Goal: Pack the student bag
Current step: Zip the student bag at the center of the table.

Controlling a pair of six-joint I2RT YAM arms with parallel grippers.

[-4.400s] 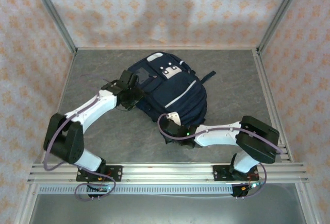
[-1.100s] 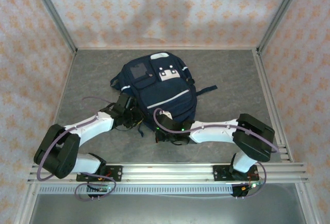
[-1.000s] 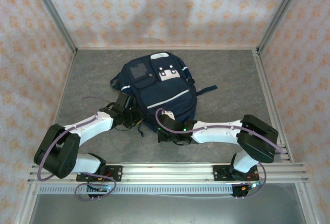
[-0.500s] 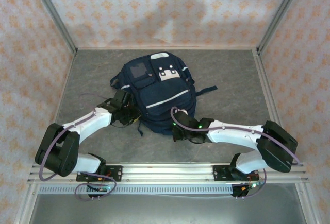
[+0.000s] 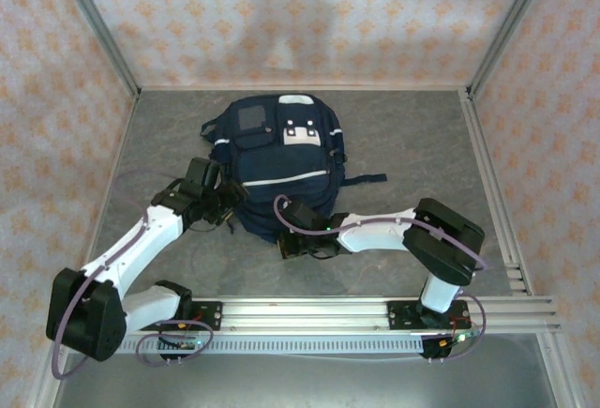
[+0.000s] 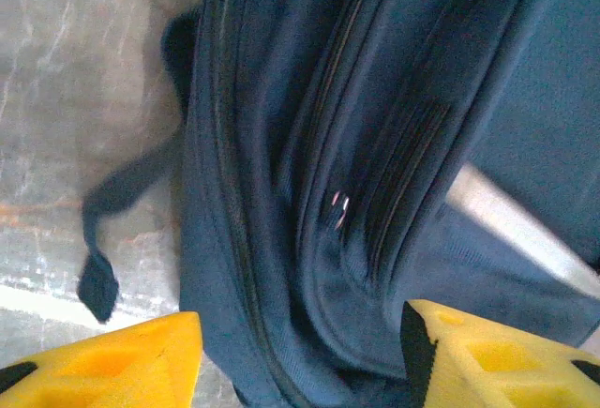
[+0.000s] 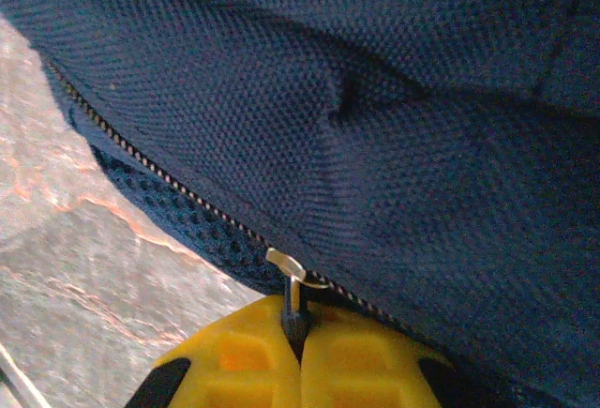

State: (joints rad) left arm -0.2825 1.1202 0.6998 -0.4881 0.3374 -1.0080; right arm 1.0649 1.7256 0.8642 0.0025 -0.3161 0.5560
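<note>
The navy student bag (image 5: 281, 159) lies flat mid-table, grey patch and white patches toward the far end. My left gripper (image 5: 228, 204) is at its left side. In the left wrist view this gripper (image 6: 300, 370) is open, its yellow fingers (image 6: 112, 361) wide apart with the bag's side seams and zip lines (image 6: 337, 206) between them, unpinched. My right gripper (image 5: 292, 241) sits at the bag's near edge. In the right wrist view that gripper (image 7: 298, 338) is shut on the metal zipper pull (image 7: 292, 281) of a zip (image 7: 169, 183) running along the bag's lower edge.
A loose dark strap (image 5: 367, 179) trails to the bag's right, another strap end (image 6: 98, 281) lies on the grey tabletop (image 5: 159, 136). The aluminium rail (image 5: 300, 312) runs along the near edge. Patterned walls and corner posts (image 5: 94, 23) enclose the table.
The left gripper's jaws have stayed open and its arm has swung left. The right gripper has moved left along the bag's near edge with the zipper pull. The bag has turned slightly.
</note>
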